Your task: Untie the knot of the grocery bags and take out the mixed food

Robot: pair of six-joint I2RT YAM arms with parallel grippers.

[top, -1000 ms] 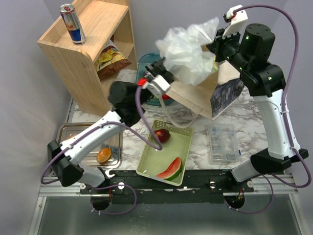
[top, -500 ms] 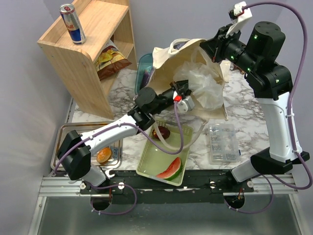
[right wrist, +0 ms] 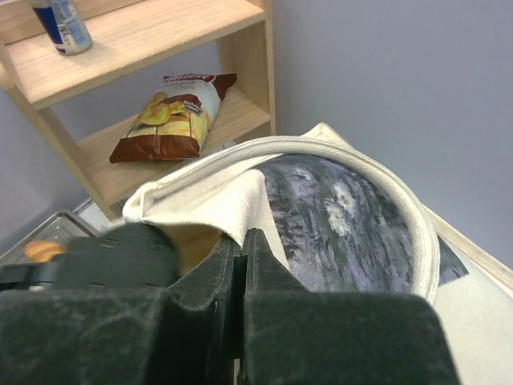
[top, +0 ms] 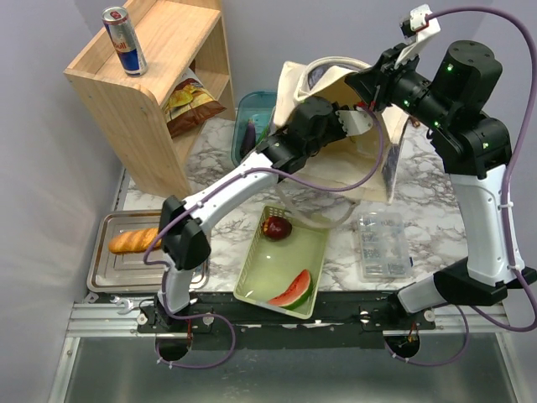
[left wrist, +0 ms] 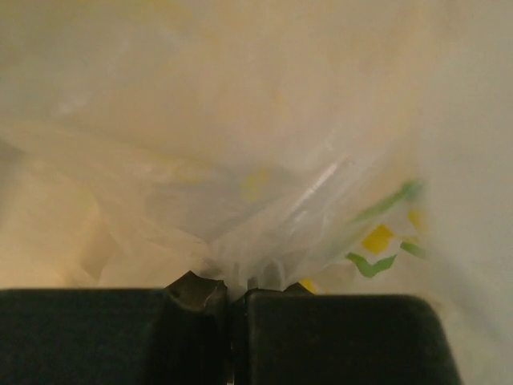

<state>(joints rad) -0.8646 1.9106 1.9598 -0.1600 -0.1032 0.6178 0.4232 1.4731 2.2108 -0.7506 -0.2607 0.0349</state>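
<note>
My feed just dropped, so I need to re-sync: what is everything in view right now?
can: 1, blue-silver, atop wooden shelf
chips bag: 1, brown-yellow, lower shelf
eggplant: 1, purple, in teal tub
tote bag: 1, cream, right of tub
grocery bag: 1, whitish, inside tote bag
bread roll: 1, brown, on metal tray
apple: 1, dark red, in green basket
watermelon wedge: 1, red-green, same basket
clear box: 1, see-through, right of basket
left pincer: black, shut on grocery bag
right pincer: black, shut on tote bag rim

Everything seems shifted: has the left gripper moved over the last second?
Yes. The left gripper went right, away from the shelf, into the tote.
</note>
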